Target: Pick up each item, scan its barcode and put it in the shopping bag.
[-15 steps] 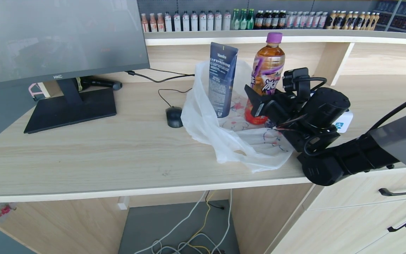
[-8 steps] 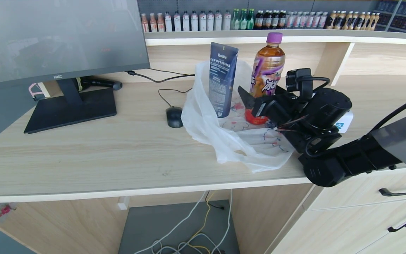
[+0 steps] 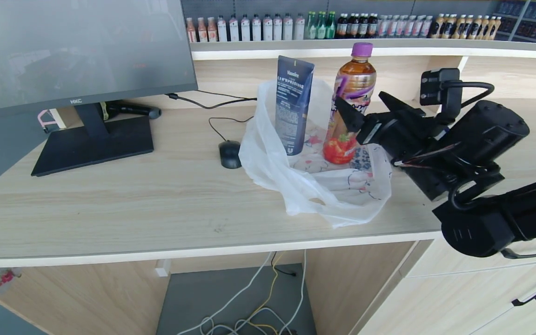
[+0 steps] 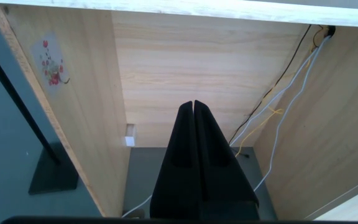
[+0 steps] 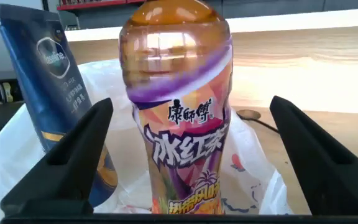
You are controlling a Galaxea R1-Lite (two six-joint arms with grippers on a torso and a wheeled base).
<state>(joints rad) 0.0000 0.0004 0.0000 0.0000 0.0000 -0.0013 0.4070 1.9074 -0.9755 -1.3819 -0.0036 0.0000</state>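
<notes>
Clear plastic tea bottle with purple cap (image 3: 352,93): smooth, shiny, glossy printed wrap. Dark blue plastic tube (image 3: 292,104): smooth, soft shine. Thin white plastic shopping bag (image 3: 296,190): crinkly, half see-through. Pale wooden counter (image 3: 133,200): smooth, matt, fine grain. Black right gripper (image 5: 191,102): matt hard plastic.

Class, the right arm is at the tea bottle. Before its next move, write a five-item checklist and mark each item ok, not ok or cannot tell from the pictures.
1. Right gripper open: ok, with one finger on either side of the bottle.
2. Fingers clear of the bottle: ok, the right wrist view shows a gap on both sides.
3. Bottle upright on the shopping bag: ok, the plastic rises behind it.
4. Tube upright and apart from the bottle: ok.
5. Barcodes scanned: cannot tell.
6. Left gripper out of the way: ok, shut, below the counter.
</notes>
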